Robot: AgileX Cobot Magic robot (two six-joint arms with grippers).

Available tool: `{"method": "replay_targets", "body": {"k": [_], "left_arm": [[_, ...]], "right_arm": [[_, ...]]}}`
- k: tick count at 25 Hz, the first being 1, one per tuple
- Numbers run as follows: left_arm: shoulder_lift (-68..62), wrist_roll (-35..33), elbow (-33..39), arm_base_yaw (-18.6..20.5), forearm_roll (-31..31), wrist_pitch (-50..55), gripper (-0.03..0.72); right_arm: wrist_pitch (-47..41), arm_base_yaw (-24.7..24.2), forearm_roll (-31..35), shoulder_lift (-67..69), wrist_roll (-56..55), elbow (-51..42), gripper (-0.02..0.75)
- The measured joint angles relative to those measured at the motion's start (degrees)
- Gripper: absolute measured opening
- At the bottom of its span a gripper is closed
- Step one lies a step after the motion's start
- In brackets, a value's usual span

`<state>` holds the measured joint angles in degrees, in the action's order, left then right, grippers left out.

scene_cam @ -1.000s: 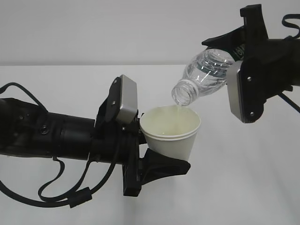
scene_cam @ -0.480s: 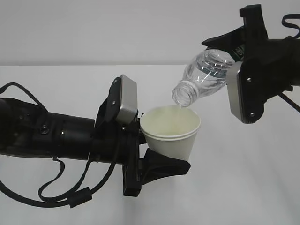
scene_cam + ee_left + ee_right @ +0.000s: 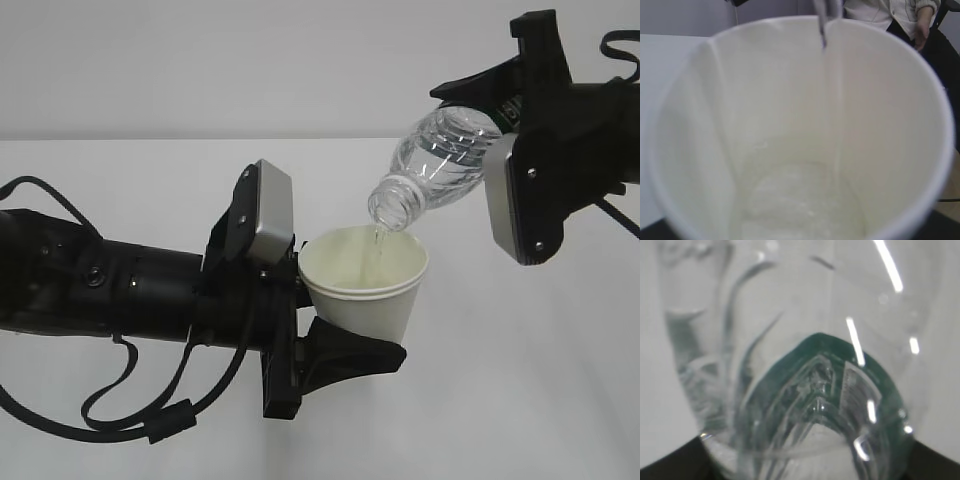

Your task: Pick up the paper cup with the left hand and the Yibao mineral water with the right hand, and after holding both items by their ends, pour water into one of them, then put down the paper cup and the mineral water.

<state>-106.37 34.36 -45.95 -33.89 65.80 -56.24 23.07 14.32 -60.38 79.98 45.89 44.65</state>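
The white paper cup [image 3: 365, 280] is held upright above the table, and my left gripper [image 3: 340, 310] is shut on its lower part. The Yibao mineral water [image 3: 440, 160] is tilted mouth-down just above the cup's rim, with my right gripper [image 3: 500, 140] shut on its base end. A thin stream of water [image 3: 377, 235] falls from the open mouth into the cup. In the left wrist view the paper cup [image 3: 790, 125] fills the frame, with a little water [image 3: 800, 200] at its bottom. The right wrist view shows the clear bottle [image 3: 805, 315] and its green label [image 3: 820, 370].
The white table [image 3: 520, 380] lies below both arms. Black cables [image 3: 130, 420] loop under the left arm. A seated person [image 3: 900, 15] shows behind the cup in the left wrist view.
The bottle has shifted very slightly, and the thin stream under its mouth shows more clearly than half a second ago. Both grips are unchanged.
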Motion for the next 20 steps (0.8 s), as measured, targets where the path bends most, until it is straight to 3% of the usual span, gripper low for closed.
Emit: {"method": "replay_targets", "body": {"k": [20], "left_arm": [[0.00, 0.00, 0.00, 0.00, 0.00, 0.10, 0.448]], "right_arm": [[0.00, 0.00, 0.00, 0.00, -0.32, 0.00, 0.434]]}}
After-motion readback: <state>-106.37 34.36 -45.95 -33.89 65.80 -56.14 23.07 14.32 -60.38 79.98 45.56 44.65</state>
